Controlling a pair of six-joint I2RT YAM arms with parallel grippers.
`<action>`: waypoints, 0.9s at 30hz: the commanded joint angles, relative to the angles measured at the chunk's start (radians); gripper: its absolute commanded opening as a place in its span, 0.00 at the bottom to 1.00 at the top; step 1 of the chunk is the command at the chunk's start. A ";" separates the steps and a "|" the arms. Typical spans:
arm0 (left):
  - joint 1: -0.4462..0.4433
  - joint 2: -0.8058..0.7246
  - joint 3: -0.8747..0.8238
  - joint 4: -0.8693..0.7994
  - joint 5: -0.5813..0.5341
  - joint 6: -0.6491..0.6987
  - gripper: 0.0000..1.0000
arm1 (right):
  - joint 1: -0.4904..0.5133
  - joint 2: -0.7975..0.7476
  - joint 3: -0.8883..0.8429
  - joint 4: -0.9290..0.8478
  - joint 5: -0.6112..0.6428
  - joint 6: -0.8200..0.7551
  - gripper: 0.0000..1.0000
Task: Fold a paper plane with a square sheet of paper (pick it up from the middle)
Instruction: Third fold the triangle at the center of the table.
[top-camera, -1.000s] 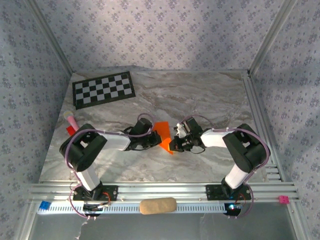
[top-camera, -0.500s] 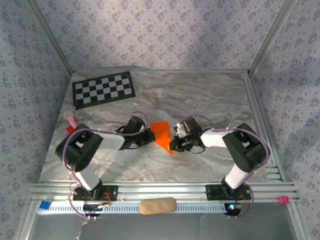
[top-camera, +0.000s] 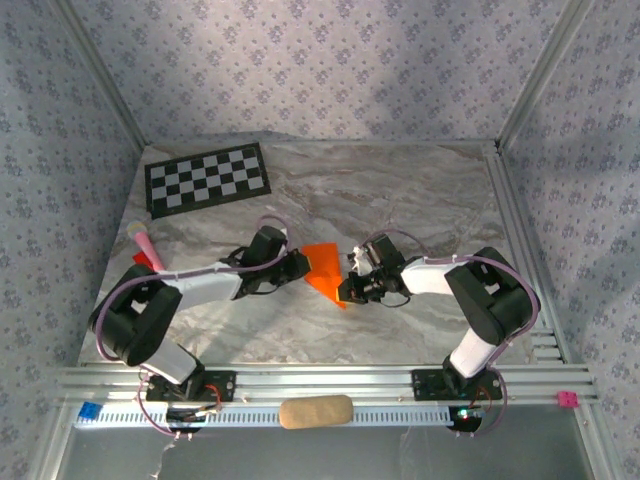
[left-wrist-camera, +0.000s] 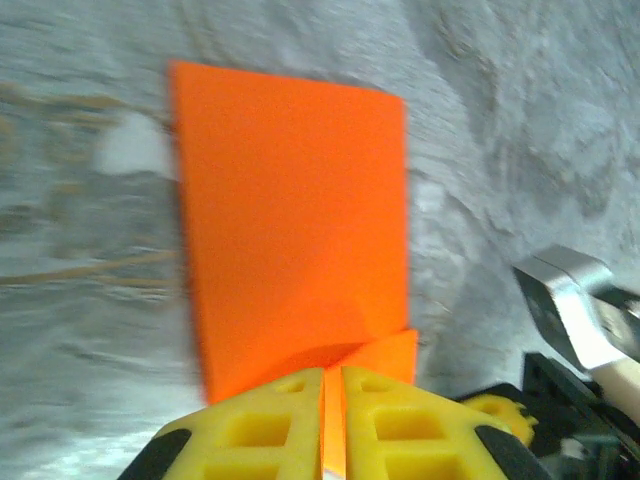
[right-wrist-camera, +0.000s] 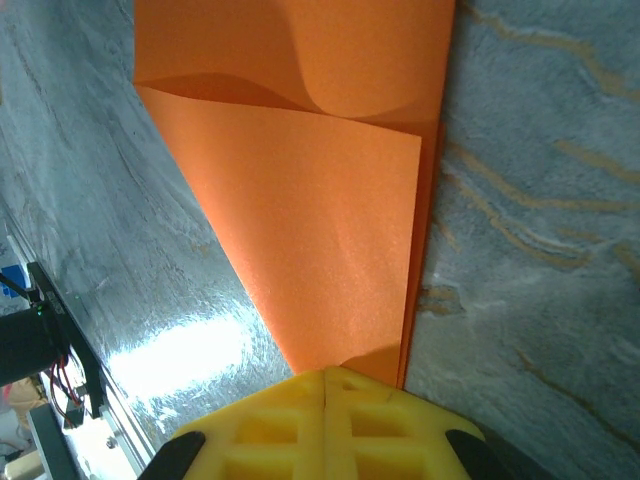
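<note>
The square sheet of paper, bright orange and folded into a tapering shape, lies at the middle of the marble table between both grippers. My left gripper is at its left edge. In the left wrist view the yellow fingers are slightly apart in front of a raised flap of the paper, with a thin orange strip in the slit at my left gripper. My right gripper is at the paper's near pointed end. In the right wrist view my right gripper is shut, its tips resting on top of the paper.
A black-and-white checkerboard sheet lies at the back left. A small red and pink object sits at the left edge. A tan pad rests on the front rail. Metal frame rails border the table on the right.
My left arm has swung its elbow down and out to the left, and its gripper has drawn back from over the paper to the paper's left edge. The right arm has not moved.
</note>
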 joint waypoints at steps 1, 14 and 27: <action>-0.069 0.030 0.041 -0.009 0.013 -0.009 0.13 | -0.005 0.045 -0.022 -0.110 0.087 0.009 0.00; -0.152 0.181 -0.022 0.124 -0.004 -0.091 0.09 | -0.005 0.040 -0.032 -0.107 0.093 0.010 0.00; -0.050 0.159 -0.087 0.088 -0.054 -0.081 0.09 | -0.008 0.040 -0.042 -0.112 0.099 0.000 0.00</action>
